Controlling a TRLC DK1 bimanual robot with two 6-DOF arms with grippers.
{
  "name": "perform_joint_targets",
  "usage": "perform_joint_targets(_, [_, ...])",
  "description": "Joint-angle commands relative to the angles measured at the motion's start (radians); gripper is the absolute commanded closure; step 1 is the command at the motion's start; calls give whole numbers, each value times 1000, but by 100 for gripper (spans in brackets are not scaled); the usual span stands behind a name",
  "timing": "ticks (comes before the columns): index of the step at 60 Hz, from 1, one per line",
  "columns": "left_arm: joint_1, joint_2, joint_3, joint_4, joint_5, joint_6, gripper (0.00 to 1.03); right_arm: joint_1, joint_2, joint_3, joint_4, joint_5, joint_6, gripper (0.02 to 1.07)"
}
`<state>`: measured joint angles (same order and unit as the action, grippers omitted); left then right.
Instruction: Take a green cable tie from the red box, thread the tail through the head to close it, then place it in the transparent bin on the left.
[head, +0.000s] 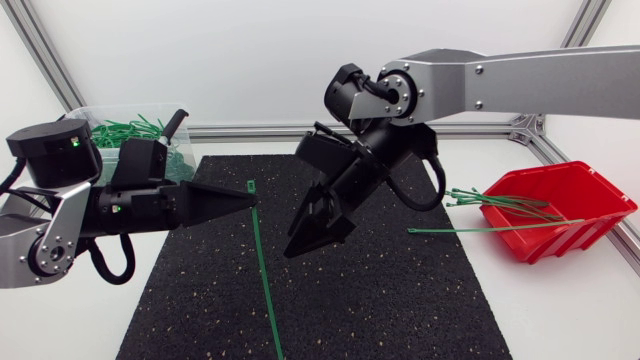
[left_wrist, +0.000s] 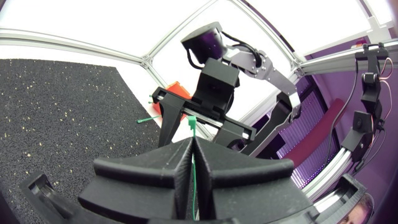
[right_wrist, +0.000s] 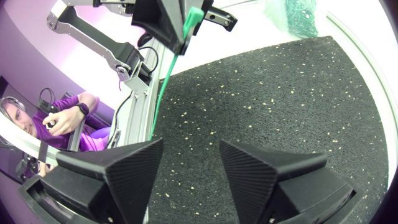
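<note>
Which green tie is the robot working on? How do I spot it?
Find the black mat. Over its middle the left end effector grips one tie near its head. Unlike the ties in the red box and clear bin, it alone is held.

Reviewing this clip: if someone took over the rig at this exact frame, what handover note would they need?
Left gripper: shut on the green cable tie just behind its head; the tail is straight and unthreaded, over the black mat.
Right gripper: open, empty, close beside the tie.
Red box: at the right, more ties inside and sticking out.
Transparent bin: at the left behind the left arm, ties in it.
Done: one tie is out of the box.
Left: thread tail through head, place it in the bin.
</note>
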<state>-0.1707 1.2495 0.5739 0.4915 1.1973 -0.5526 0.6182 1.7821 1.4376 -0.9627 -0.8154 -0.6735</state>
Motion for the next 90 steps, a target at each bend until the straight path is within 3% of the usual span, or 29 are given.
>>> perform_joint_targets(1, [27, 28, 67, 9, 22, -59, 99, -5, -66, -60, 41, 35, 17, 5])
perform_joint_targets(10, [54, 84, 129, -1, 51, -112, 99, 0, -121, -82, 79, 185, -41, 5])
perform_joint_targets(18, [68, 111, 173, -44, 76, -115, 99, -20, -125, -71, 51, 225, -60, 5])
perform_joint_targets(24, [69, 143, 204, -60, 90, -116, 99, -31, -125, -89, 58, 332, -101, 5])
perform_joint_targets(28, [71, 162, 225, -79, 99, -116, 99, -38, -138, -111, 81, 349, -158, 5])
perform_joint_targets(36, [71, 212, 268, -116, 104, -118, 99, -21, -250, -259, 346, 464, -225, 5])
perform_joint_targets(50, [71, 263, 325, -177, 108, -118, 99, -32, -354, -444, 710, 548, -402, 5])
perform_joint_targets(56, [69, 288, 351, -205, 108, -118, 99, -32, -378, -539, 949, 556, -471, 5])
perform_joint_targets(66, [68, 303, 386, -265, 120, -116, 99, -11, -369, -605, 1177, 565, -666, 5])
perform_joint_targets(72, [65, 301, 389, -280, 133, -116, 99, 8, -365, -638, 1265, 538, -784, 5])
perform_joint_targets(90, [66, 307, 391, -288, 133, -96, 99, 75, -357, -684, 1335, 455, -985, 5])
